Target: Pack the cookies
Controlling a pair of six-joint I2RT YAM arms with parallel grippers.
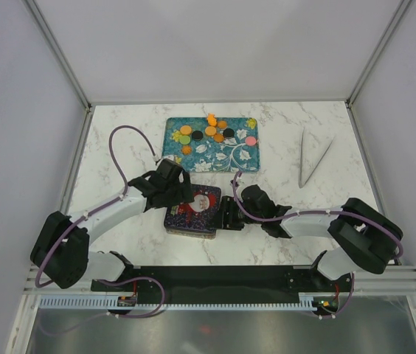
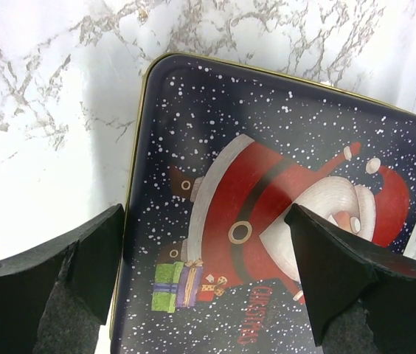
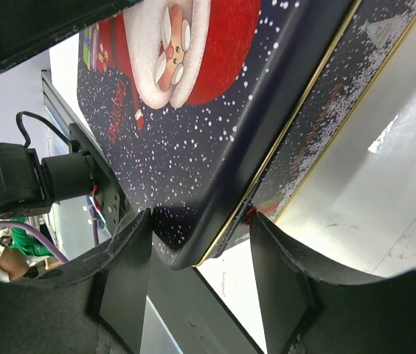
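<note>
Right wrist view: right end effector (image 3: 199,240) half-spread astride the lid rim of the Santa tin (image 3: 193,140); whether it pinches I cannot tell, so a square bite and level lift are advised. Left end effector (image 2: 204,236) hangs wide over the lid, holding nothing. The cookies (image 1: 212,131) lie on the teal tray (image 1: 256,161) well beyond the tin, tongs (image 1: 313,158) to their right; the lid bars packing.

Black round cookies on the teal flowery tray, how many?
2, both on the teal floral rectangular tray: one black flat disc left of its middle, another right of it. None seems hidden.
</note>
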